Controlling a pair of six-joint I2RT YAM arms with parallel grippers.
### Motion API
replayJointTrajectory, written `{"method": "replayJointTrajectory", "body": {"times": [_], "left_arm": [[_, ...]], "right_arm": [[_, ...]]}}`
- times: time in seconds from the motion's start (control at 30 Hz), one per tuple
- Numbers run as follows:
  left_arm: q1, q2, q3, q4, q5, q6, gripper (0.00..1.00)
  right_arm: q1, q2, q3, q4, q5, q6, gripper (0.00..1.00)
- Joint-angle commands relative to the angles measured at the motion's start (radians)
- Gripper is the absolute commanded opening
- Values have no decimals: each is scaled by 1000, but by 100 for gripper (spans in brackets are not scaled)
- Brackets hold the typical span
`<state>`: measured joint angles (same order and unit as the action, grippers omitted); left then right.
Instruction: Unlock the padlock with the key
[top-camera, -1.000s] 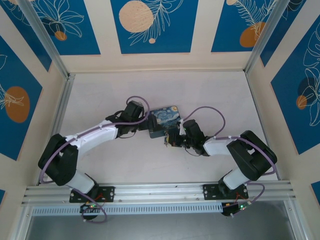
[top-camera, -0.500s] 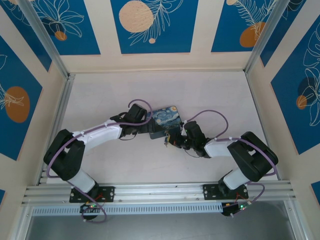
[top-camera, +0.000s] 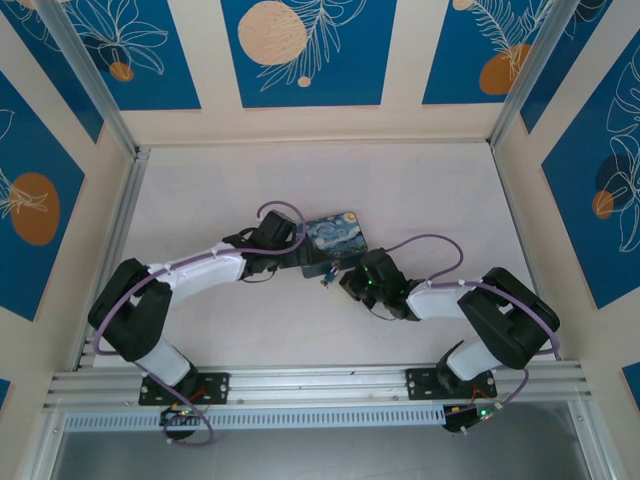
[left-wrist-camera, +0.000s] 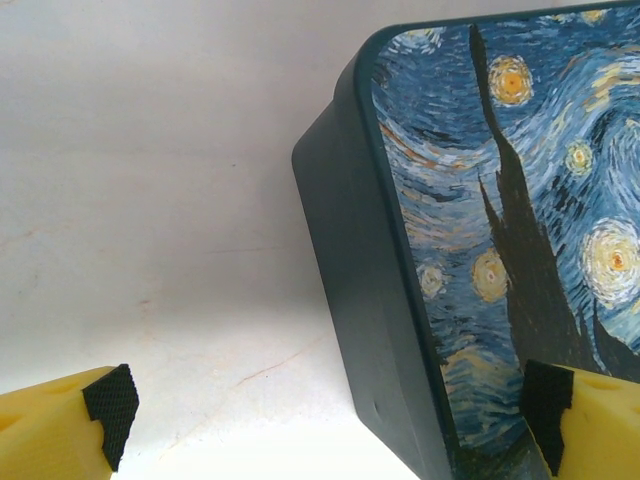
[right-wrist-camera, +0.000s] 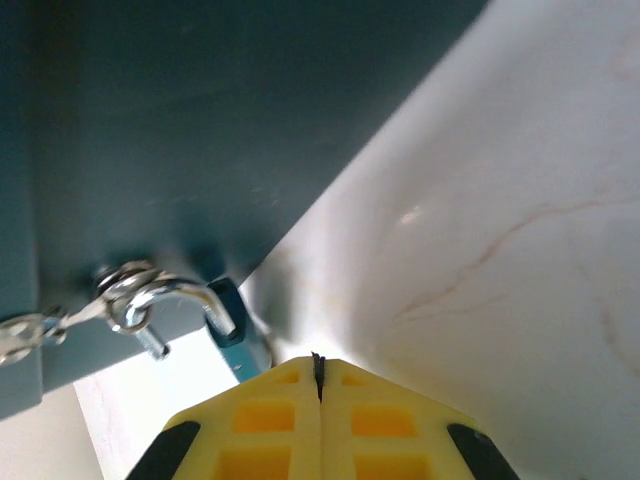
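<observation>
— Where is the lock?

— The tiny silvery, blue-tinted metal padlock (right-wrist-camera: 228, 330) hangs against the side wall of the dark rectangular box with a starry-night lid (right-wrist-camera: 200, 120). It sits just ahead and left of the right gripper (right-wrist-camera: 318, 385), and its body slants toward the fingertips.

— And the pincers?

— The right is pressed shut (I cannot make out the thin grey key). The left gripper (left-wrist-camera: 328, 405) gapes wide astride the box's corner. The right arm is nearer, and nothing lies between.
</observation>
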<state>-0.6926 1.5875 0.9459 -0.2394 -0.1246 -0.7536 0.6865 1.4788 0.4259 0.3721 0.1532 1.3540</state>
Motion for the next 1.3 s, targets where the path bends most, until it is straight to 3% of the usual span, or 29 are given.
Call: {"method": "replayJointTrajectory", "body": {"times": [0.0, 0.27, 0.4, 0.47, 0.9, 1.27], "left_arm": [[-10, 53, -17, -70, -24, -9, 100], [-10, 50, -23, -64, -17, -19, 100], [-9, 61, -22, -49, -3, -21, 100], [-10, 67, -24, -41, 3, -25, 100], [-9, 70, -32, -41, 14, -36, 100], [-10, 76, -33, -32, 20, -41, 100]], "right_arm": [[2, -14, 12, -42, 93, 93, 0], [6, -75, 13, -59, 59, -15, 2], [26, -130, -29, -41, 14, -98, 30], [36, -147, -48, -41, 6, -118, 37], [74, -59, -101, 209, 47, -242, 38], [75, 87, -48, 242, 85, -246, 37]]}}
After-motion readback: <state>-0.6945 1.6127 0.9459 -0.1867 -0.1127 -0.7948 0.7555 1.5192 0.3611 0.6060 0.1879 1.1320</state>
